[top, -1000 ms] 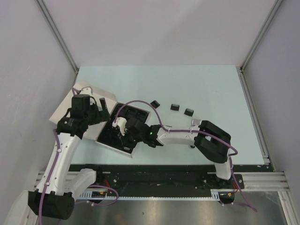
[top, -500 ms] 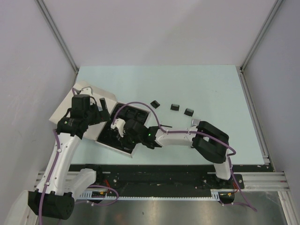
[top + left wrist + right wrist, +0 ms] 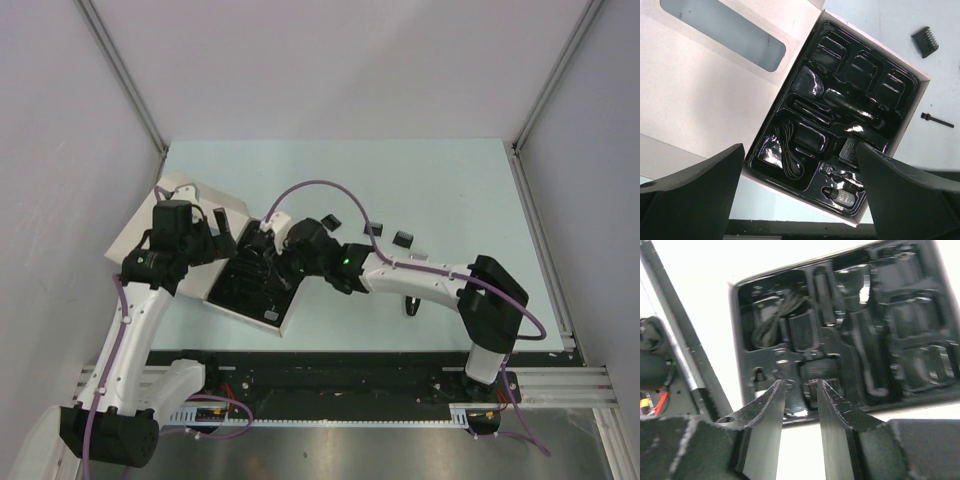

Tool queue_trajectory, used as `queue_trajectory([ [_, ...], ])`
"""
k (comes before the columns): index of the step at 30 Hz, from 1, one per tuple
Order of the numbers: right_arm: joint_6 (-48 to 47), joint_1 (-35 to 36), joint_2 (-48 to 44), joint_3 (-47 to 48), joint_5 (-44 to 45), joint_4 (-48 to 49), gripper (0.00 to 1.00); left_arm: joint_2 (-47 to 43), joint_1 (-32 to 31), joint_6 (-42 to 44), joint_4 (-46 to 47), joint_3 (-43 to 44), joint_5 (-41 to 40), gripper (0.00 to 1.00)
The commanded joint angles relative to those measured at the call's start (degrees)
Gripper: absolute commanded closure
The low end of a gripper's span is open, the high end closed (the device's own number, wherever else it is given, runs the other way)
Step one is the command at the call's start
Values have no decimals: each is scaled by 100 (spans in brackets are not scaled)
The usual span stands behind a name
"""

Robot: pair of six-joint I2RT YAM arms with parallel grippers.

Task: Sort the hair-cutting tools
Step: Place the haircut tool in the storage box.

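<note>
- Pale blue-green table point(image 3: 450, 190) is carrying a white box point(image 3: 232, 308) at its left side, between grey walls.
- White box is lying open, its lid point(image 3: 715, 100) folded out flat and showing a rounded window cut-out.
- Black tray point(image 3: 860, 70) is sitting inside the box, glossy and moulded into many pockets.
- Coiled black cable point(image 3: 788, 150) is resting in a near-left pocket of the tray, loosely looped and thin.
- Ridged black piece point(image 3: 850, 149), toothed like a guard, is sitting in a near pocket. I cannot tell for sure what it is.
- Comb guards point(image 3: 330, 222) point(image 3: 403, 239) are lying on the table right of the box, apart from each other. They are small, black and wedge-shaped, with fine teeth.
- Tiny black brush point(image 3: 935, 119) is lying on the table just beside the box's right wall, a thin stick with a short tuft.
- Left gripper point(image 3: 220, 232) is hovering over the lid side of the box, jaws spread wide and holding nothing.
- Right gripper point(image 3: 801, 385) is hanging above the tray's near pockets, jaws parted slightly with nothing between them.
- Slim dark end point(image 3: 412, 304) is showing under the right forearm, too hidden to identify.
</note>
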Motion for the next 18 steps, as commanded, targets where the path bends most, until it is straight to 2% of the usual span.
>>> queue_trajectory([
  [1,-581,-505,-272,116,197,-792,60,40,83,27,127,247,233,0],
  [5,-1532,-787,-158,19,925,-1408,54,119,83,80,180,229,348,0],
  [10,-2067,-1682,-79,-25,452,-1664,34,189,83,124,250,221,392,0],
  [14,-2569,-2009,131,-16,-91,-1945,20,225,83,159,277,186,401,0],
  [18,-2868,-2246,535,133,-225,-2437,17,286,83,194,295,150,401,0],
])
